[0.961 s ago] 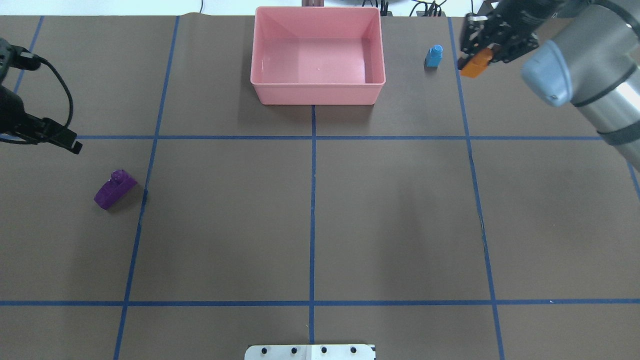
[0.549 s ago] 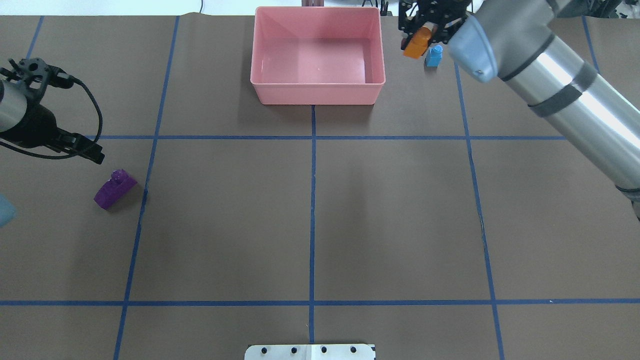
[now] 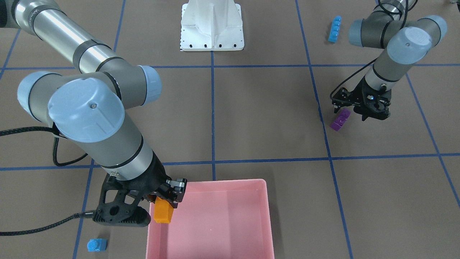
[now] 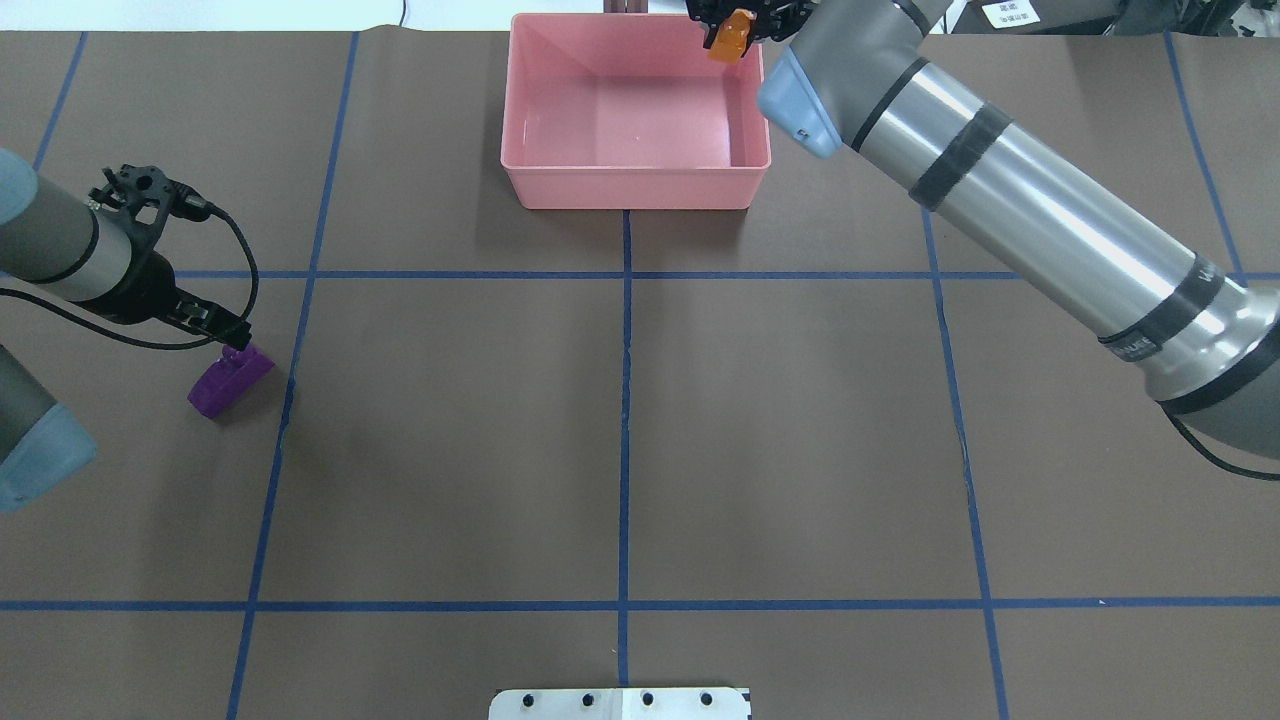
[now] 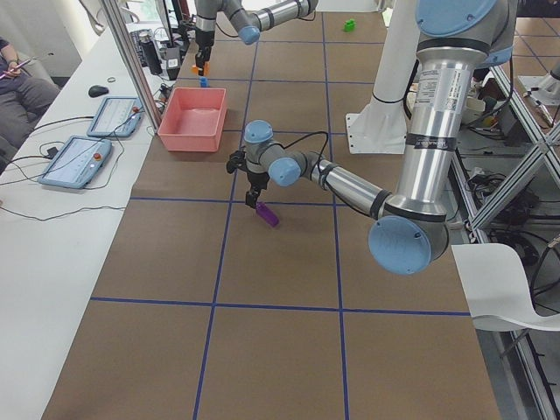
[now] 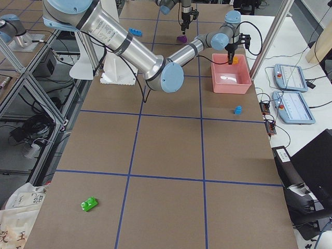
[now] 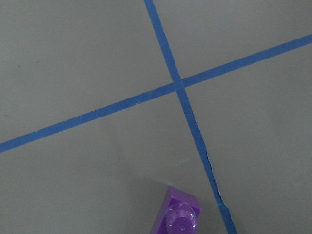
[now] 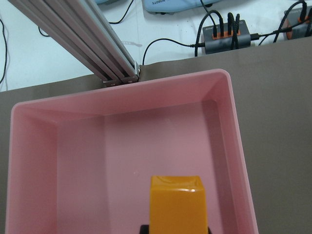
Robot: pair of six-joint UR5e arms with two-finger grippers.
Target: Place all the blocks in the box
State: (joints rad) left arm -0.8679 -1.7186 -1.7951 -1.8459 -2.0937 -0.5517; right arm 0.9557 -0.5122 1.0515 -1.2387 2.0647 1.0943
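My right gripper [image 3: 163, 202] is shut on the orange block [image 4: 730, 35] and holds it above the far right corner of the pink box [image 4: 635, 195]. The right wrist view shows the orange block [image 8: 176, 204] over the box's floor [image 8: 146, 146]. The purple block [image 4: 230, 380] lies on the table at the left. My left gripper [image 3: 373, 116] hangs just beside and above it, open and holding nothing. The left wrist view shows the purple block [image 7: 178, 217] at its bottom edge. A light-blue block [image 3: 97, 245] stands right of the box, hidden by my right arm in the overhead view.
A long blue block [image 3: 335, 28] lies near my left arm's base. A green block [image 6: 90, 204] sits far off at the table's right end. The white base plate [image 4: 620, 703] is at the near edge. Blue tape lines grid the brown table.
My right gripper carried the orange block leftward, past the light-blue block, to above the box's corner. My left arm swung in toward the purple block.
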